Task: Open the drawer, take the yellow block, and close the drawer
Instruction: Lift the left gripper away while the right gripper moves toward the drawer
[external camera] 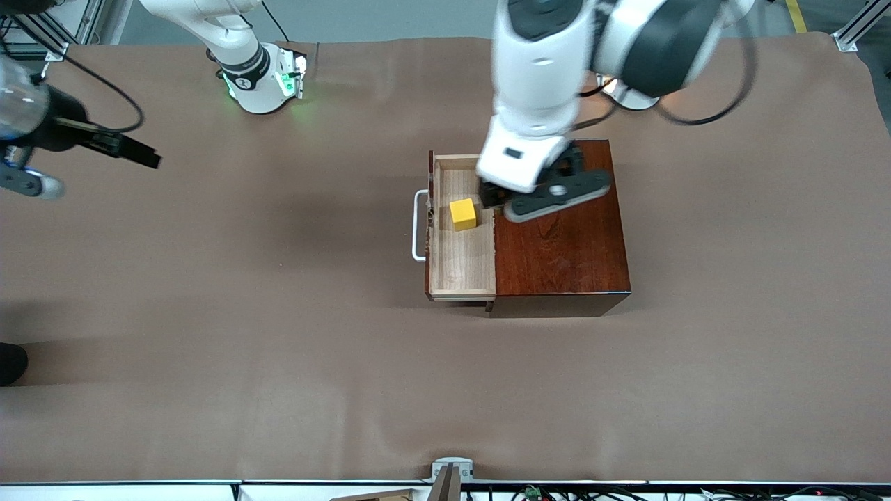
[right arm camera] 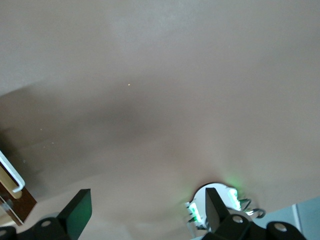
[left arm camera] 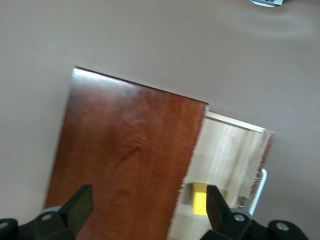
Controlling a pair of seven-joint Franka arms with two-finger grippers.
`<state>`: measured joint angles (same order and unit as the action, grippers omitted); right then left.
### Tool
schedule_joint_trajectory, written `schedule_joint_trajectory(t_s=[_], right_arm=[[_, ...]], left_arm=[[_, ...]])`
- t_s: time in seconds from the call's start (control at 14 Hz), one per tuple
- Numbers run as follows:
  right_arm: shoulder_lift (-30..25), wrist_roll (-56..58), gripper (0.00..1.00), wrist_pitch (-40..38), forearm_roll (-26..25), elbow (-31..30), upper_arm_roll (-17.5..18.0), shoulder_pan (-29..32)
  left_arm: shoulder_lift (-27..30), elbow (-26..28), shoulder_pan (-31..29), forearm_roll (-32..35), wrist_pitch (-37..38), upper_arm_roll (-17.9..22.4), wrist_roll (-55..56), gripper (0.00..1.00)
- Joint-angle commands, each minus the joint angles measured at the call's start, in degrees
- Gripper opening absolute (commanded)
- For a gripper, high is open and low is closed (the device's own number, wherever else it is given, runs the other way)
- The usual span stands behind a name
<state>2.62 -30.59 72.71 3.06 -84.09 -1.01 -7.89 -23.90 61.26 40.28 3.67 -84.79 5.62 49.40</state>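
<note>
The drawer (external camera: 461, 268) stands pulled out of the dark reddish-brown box (external camera: 565, 243) toward the right arm's end of the table, its white handle (external camera: 418, 226) leading. The yellow block (external camera: 463, 213) lies in the drawer, close to the box. My left gripper (external camera: 500, 198) is open and empty, up over the box's edge beside the block. In the left wrist view its fingers (left arm camera: 215, 205) straddle the box top (left arm camera: 125, 160) and the block (left arm camera: 199, 198). My right gripper (right arm camera: 145, 207) is open and empty over bare table at the right arm's end.
The brown table cover (external camera: 278, 348) spreads all round the box. The right arm (external camera: 42, 118) hangs at its end of the table, with its base (external camera: 261, 76) along the robots' side. The right wrist view catches the drawer handle (right arm camera: 11, 175) and that base (right arm camera: 220, 200).
</note>
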Motion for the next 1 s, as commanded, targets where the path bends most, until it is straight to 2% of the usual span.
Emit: schedule_joint_trajectory(t_s=[0.0, 0.14, 0.43, 0.71, 0.86, 0.93], right_arm=[[1.51, -12.24, 1.0, 1.46, 0.54, -0.29, -0.48, -2.82], [3.44, -23.41, 1.0, 2.69, -0.24, -0.11, -0.48, -5.37], [5.64, -33.18, 1.0, 6.12, 0.1, -0.11, -0.48, -8.54], [8.18, -45.39, 1.0, 8.58, -0.06, -0.11, -0.48, -14.68], [9.42, -44.39, 1.0, 8.67, -4.0, 0.15, -0.49, -18.02], [10.2, -44.73, 1.0, 8.59, -2.28, 0.5, -0.4, -18.21]], left_arm=[[10.24, 10.61, -4.06, -0.86, -0.2, -0.44, -8.31, 1.0], [15.35, 15.1, -7.83, -0.86, -0.37, -0.44, -15.61, 1.0], [22.83, 22.14, -16.27, -0.86, -0.55, -0.44, -30.37, 1.0], [25.3, 24.44, -23.48, -0.86, -0.55, -0.53, -37.08, 1.0], [25.39, 24.61, -25.34, -0.95, -0.55, -0.53, -38.49, 1.0], [25.83, 25.14, -26.21, -1.12, -0.55, -0.53, -39.19, 1.0]])
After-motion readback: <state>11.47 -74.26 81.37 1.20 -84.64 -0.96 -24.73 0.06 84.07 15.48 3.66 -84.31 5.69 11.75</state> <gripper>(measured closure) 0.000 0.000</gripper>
